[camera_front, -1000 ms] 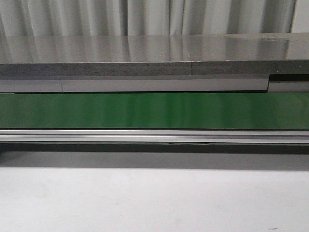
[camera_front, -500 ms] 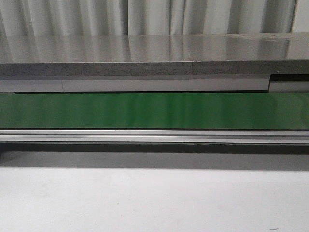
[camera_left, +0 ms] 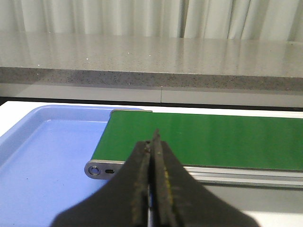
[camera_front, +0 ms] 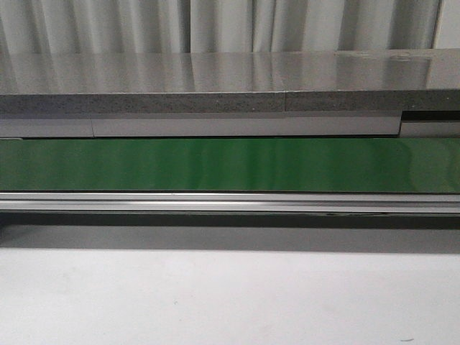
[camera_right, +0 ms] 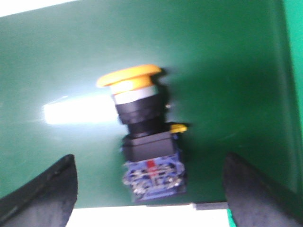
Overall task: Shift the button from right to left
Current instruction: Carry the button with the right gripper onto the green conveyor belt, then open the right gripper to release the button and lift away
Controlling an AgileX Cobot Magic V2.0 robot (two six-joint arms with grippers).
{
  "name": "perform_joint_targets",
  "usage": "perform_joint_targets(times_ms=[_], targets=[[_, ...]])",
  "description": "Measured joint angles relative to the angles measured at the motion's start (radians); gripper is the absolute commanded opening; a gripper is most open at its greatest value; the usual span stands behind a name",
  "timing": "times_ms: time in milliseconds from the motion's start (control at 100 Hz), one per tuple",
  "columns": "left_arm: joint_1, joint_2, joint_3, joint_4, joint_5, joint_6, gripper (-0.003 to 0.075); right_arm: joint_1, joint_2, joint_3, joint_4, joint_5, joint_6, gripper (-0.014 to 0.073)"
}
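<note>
A: Nothing moved in the front view since the earlier frames: bare green belt [camera_front: 230,165], grey counter [camera_front: 215,72] behind, same as before.

B: Button [camera_right: 142,137]?

A: Seen by right wrist only. Lying on its side on the belt [camera_right: 227,56], yellow cap, black body, red mark on the base. Sits between the right gripper [camera_right: 150,189] fingers [camera_right: 42,194], untouched. Jaws wide apart.

B: Left side?

A: Left gripper [camera_left: 154,189] jaws pressed together, gripping nothing. Blue tray [camera_left: 42,156] by the belt end.

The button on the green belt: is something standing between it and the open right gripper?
Nothing visible. The button lies on its side on the green belt, with the right gripper open around it, fingers apart on either side.
</note>
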Motion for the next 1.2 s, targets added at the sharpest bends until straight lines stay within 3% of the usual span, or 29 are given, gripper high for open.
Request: perform_joint_targets(times_ms=[170, 240, 360, 500, 610, 1070, 1200], targets=[[0.0, 0.0, 0.0, 0.0, 0.0, 0.0, -0.002, 0.083, -0.078, 0.0, 0.0, 0.005, -0.087, 0.061], [0.0, 0.0, 0.0, 0.0, 0.0, 0.0, -0.002, 0.111, -0.106, 0.0, -0.017, 0.017, -0.099, 0.057], [0.0, 0.0, 0.0, 0.0, 0.0, 0.0, -0.002, 0.135, -0.151, 0.009, -0.052, 0.032, -0.105, 0.0379], [0.0, 0.0, 0.0, 0.0, 0.0, 0.0, -0.002, 0.137, -0.21, 0.06, -0.076, 0.034, -0.105, 0.0088], [0.0, 0.0, 0.0, 0.0, 0.0, 0.0, -0.002, 0.137, -0.269, 0.121, -0.088, 0.003, -0.105, -0.0075], [0.0, 0.0, 0.0, 0.0, 0.0, 0.0, -0.002, 0.137, -0.618, 0.35, -0.132, -0.101, -0.105, -0.0068], [0.0, 0.0, 0.0, 0.0, 0.0, 0.0, -0.002, 0.137, -0.732, 0.433, -0.132, -0.196, -0.105, -0.0068]])
